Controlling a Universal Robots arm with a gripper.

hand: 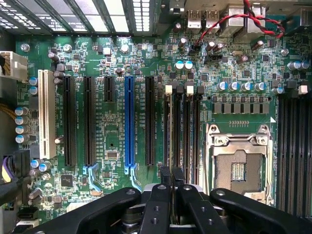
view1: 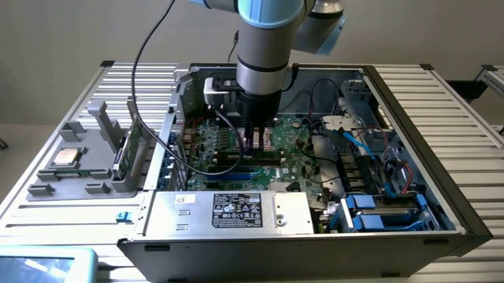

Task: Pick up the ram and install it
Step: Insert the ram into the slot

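gripper (hand: 171, 171) (jaws closed) atop what seems the ram (hand: 168, 139), in slot (hand: 169, 90).

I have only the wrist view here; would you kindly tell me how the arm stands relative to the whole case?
Observer: The arm comes straight down into the open case, with the claw low over the middle of the motherboard.
Operator: Thank you. Does the ram's length show from the side?
Observer: Yes. A long, dark stick, seemingly the ram, lies along a slot directly under the claw.
Operator: And what sits outside the case?
Observer: A grey holder on the exterior view's left carries a silver chip and an upright green card.
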